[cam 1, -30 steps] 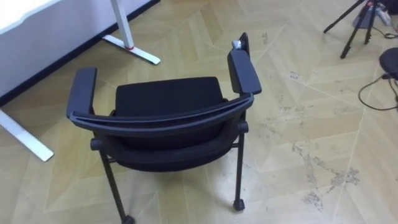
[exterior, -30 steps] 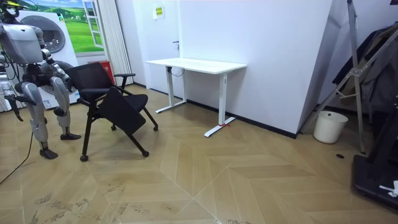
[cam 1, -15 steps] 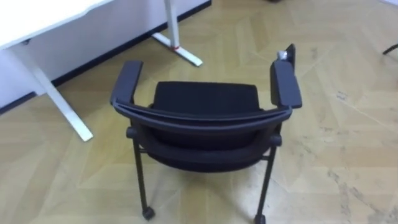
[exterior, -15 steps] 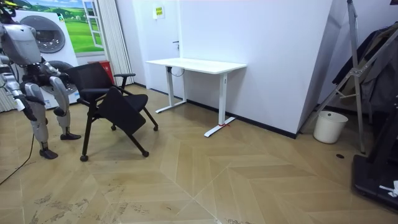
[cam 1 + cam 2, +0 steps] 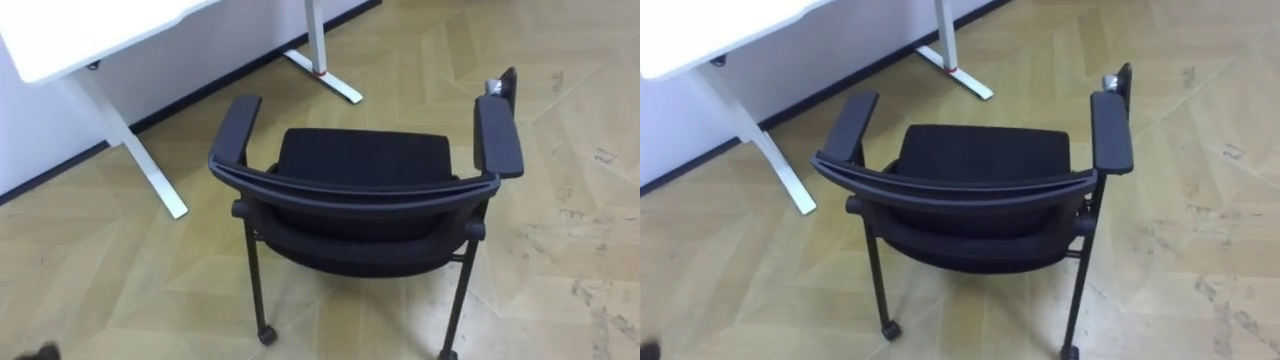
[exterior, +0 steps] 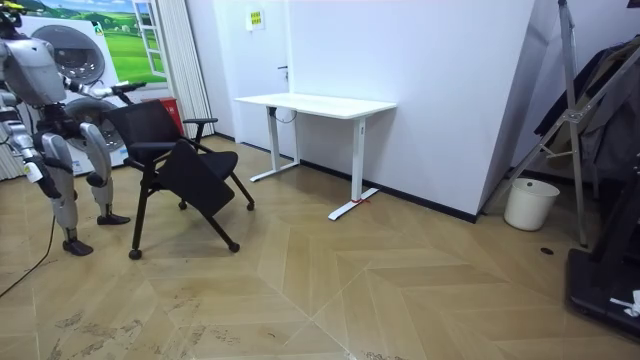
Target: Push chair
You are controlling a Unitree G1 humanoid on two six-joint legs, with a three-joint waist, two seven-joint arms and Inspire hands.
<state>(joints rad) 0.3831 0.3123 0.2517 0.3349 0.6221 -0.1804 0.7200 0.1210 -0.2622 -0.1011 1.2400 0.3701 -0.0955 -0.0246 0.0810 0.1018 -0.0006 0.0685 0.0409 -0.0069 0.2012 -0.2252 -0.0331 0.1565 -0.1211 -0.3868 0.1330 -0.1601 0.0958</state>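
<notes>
Our right hand (image 6: 28, 168) hangs low, and our left hand (image 6: 125, 88) seems lifted toward the back of the chair (image 5: 365, 195); both are fully open. Our view has swung left, so the chair now sits at 12 o'clock, back toward us. It is unmoved in the room view: we are squaring up, the push not begun. We count one chair, two armrests (image 5: 497, 135), and beyond at 11 o'clock one white surface (image 5: 90, 35).

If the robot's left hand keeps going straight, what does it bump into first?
Most likely the chair's backrest: the left hand points toward it from behind, though the gap between them is hard to judge.
</notes>
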